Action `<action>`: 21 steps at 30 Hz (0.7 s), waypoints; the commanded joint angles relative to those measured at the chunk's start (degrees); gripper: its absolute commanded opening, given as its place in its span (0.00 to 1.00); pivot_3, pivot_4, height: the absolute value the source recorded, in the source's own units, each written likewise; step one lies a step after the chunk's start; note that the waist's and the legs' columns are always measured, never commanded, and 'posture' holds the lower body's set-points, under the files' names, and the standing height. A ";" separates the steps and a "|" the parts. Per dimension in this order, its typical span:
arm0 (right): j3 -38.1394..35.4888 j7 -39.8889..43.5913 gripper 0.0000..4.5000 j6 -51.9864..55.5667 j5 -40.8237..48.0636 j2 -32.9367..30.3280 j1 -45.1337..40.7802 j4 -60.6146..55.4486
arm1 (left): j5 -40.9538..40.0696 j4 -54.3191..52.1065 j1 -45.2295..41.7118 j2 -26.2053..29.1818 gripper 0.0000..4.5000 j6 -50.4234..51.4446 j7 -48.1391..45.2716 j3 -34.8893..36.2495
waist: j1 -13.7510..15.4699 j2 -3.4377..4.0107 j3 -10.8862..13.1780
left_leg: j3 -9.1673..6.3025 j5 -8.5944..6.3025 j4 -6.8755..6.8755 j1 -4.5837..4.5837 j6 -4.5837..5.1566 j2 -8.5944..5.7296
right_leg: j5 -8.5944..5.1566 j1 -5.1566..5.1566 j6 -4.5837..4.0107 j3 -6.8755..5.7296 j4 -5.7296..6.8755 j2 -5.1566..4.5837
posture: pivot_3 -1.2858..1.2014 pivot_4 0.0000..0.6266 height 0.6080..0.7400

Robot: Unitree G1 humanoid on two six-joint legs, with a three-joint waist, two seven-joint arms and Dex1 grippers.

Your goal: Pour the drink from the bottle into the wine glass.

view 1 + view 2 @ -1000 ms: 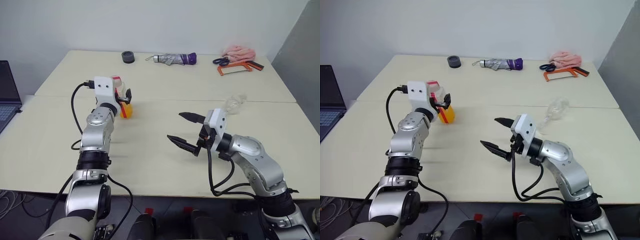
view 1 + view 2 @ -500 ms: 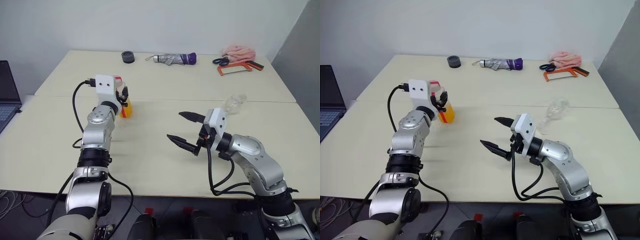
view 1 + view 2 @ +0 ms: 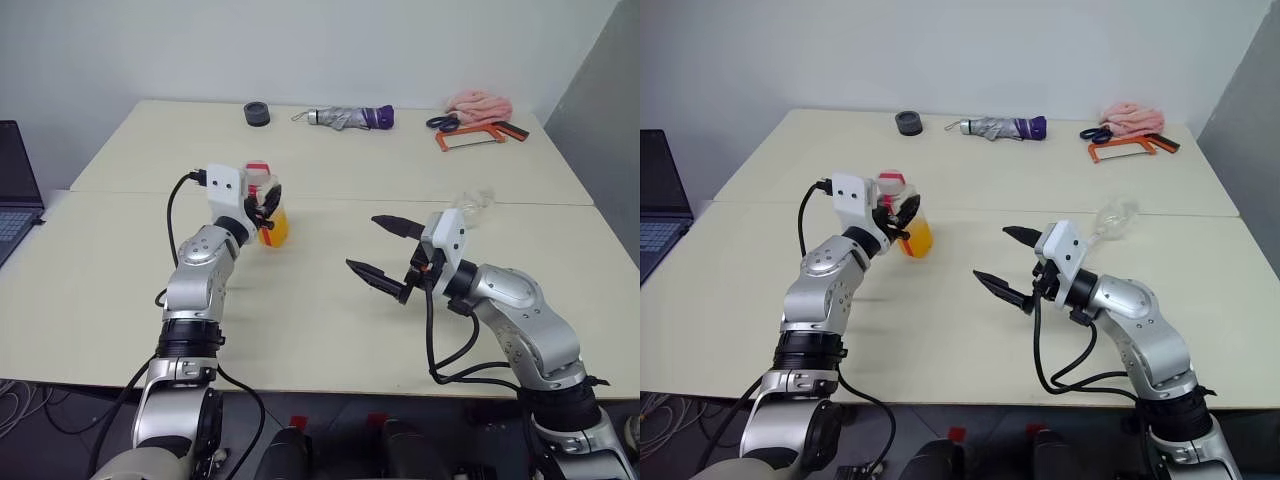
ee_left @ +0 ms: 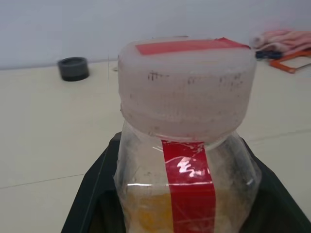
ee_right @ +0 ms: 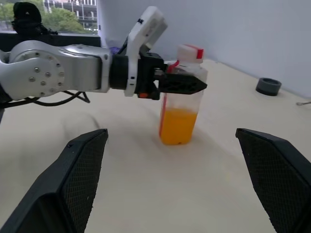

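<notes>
While the left gripper (image 3: 904, 214) squeezes its two black fingers (image 5: 187, 83) tight around the bottle (image 5: 181, 95), the bottle stands up straight on the table (image 3: 300, 300). It is a small clear bottle with a white cap (image 4: 187, 87) that has red on top, and a red strip (image 4: 189, 187) runs down its side. The orange drink (image 5: 177, 125) fills just the bottom part of the bottle. From the right wrist view, the fingers pinch the bottle high up, just under the cap, and the bottom of the bottle sits on the table.

On the other side, the right gripper (image 3: 385, 250) hangs above the table with its two black fingers spread wide apart. It has nothing in it. It points toward the bottle but is well apart from it.

Just behind the right gripper is the wine glass (image 3: 1114, 218). It is clear and hard to see, and it looks tilted. I cannot tell if it is touching the gripper.

Far back on the table are a black roll of tape (image 3: 256, 114), a folded grey and purple umbrella (image 3: 350, 118), a pink cloth (image 3: 478, 102), scissors (image 3: 441, 122) and an orange saw (image 3: 470, 136). A laptop (image 3: 15, 190) sits at the left edge
</notes>
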 commanded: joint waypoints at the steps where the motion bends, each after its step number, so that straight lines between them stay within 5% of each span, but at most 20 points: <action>1: -2.50 -0.68 1.00 0.48 1.68 -0.69 0.64 -4.03 | -4.01 -5.41 0.39 0.34 0.43 -0.94 -6.95 -0.81 | 0.00 0.00 0.00 | 0.00 0.00 0.00 -0.01 0.00 0.00 | 0.00 0.00 0.00 0.00 -0.01 0.01 | 0.52 0.24 1.00; 12: -6.75 -3.46 1.00 9.16 8.44 -3.11 -0.03 -11.07 | -9.47 -5.77 0.46 0.92 0.43 -0.83 -30.98 -9.23 | -0.03 0.00 0.00 | 0.04 -0.10 0.01 0.00 0.19 -0.03 | 0.00 0.01 0.00 0.02 0.00 0.04 | 0.52 0.24 1.00; 21: -3.70 -9.86 1.00 16.73 10.41 1.22 -5.38 -12.35 | -7.88 -0.19 -3.24 -0.52 0.43 -6.44 -40.56 -13.92 | -0.18 0.00 0.00 | 0.03 -0.12 0.01 0.01 0.22 -0.03 | 0.00 0.01 0.00 0.03 0.00 0.17 | 0.52 0.24 1.00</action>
